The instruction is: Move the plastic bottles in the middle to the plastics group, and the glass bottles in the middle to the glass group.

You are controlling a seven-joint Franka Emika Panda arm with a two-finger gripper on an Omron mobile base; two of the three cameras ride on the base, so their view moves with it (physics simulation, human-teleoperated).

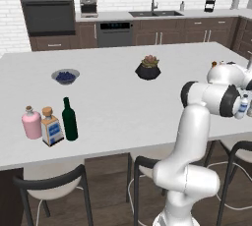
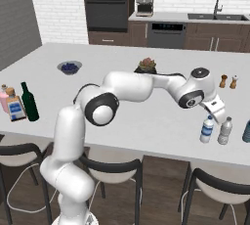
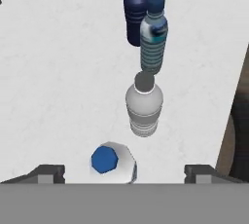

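the white surface [image 1: 123,102] carried every item. the arm [image 2: 141,86] reached across it to the far right edge; in the left base view its elbow hid most of the water bottles there, leaving one [image 1: 242,106] partly seen. the tool [image 3: 124,172] hung just above the blue-capped bottle [image 3: 113,162], its fingertips [image 3: 48,173] spread wide on either side of the cap and closed on nothing. the cap read blue from above and in the right base view. the greyish-clear bottle [image 3: 144,105] stood just beside it; beyond stood a blue-labelled bottle [image 3: 154,35] and a dark blue bottle [image 3: 134,11], its top cut off by the frame. well apart at the left, the green wine bottle [image 1: 69,119] stood upright just beside the square bottle [image 1: 51,127] and the pink bottle [image 1: 31,123]. the bowl [image 1: 65,76], potted plant [image 1: 148,68] and shakers [image 2: 228,81] sat farther back.
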